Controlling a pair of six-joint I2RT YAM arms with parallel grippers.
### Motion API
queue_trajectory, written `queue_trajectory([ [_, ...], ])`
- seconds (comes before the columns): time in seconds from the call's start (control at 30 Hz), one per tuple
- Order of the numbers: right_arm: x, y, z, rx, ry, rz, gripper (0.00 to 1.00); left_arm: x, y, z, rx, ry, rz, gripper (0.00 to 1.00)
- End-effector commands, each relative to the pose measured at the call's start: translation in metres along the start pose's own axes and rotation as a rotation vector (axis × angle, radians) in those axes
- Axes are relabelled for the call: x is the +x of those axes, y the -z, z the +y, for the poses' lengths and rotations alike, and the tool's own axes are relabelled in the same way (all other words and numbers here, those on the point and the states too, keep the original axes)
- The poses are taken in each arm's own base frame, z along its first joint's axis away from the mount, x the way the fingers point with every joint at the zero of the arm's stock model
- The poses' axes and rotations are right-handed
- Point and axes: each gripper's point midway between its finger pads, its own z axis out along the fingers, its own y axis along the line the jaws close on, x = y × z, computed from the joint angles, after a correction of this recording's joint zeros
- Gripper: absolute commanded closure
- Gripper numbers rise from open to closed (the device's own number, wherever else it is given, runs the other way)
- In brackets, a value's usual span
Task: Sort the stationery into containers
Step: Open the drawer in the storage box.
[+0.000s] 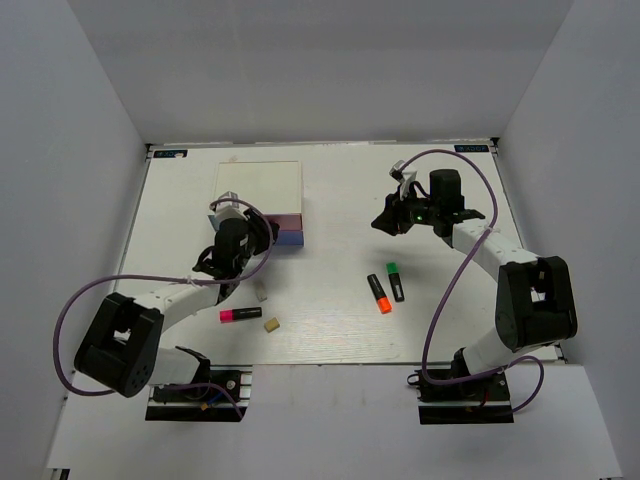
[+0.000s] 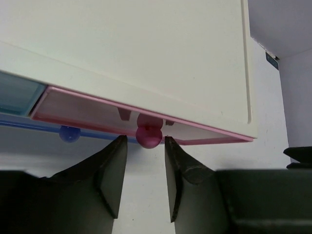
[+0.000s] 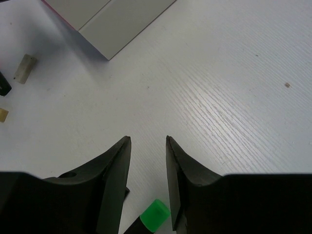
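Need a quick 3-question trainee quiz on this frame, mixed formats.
1. True or false: the round pink drawer knob sits between the open fingers of the left gripper.
2. How many black-bodied highlighters lie on the white table? A) two B) three C) four
3. Fill in: the highlighter cap just below the right gripper in its wrist view is ____.
Key: 1 true; 2 B (pink, orange and green caps); 3 green.
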Motion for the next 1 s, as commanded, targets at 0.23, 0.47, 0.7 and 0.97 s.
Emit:
queue_trajectory([
  [0.23, -0.006, 0.004, 0.003, -0.002, 0.032, -0.014, 0.59, -0.025, -0.008, -0.013, 0.011, 0.001, -0.076, 0.76],
  [0.47, -0.004, 0.004, 0.004, -0.011, 0.041, -0.006, 0.53, -0.006, 0.000, -0.004, 0.017, -0.007, -0.020, 0.88],
  [0.7, -0.002, 0.003, 0.004, -0.022, 0.039, -0.001, 0.45, 0.006, 0.021, 0.001, 0.045, -0.009, 0.021, 0.89],
  [0.97, -0.002, 0.001, 0.005, -0.030, 0.039, 0.000, 0.42, 0.026, 0.038, 0.010, 0.057, -0.015, 0.094, 0.90],
])
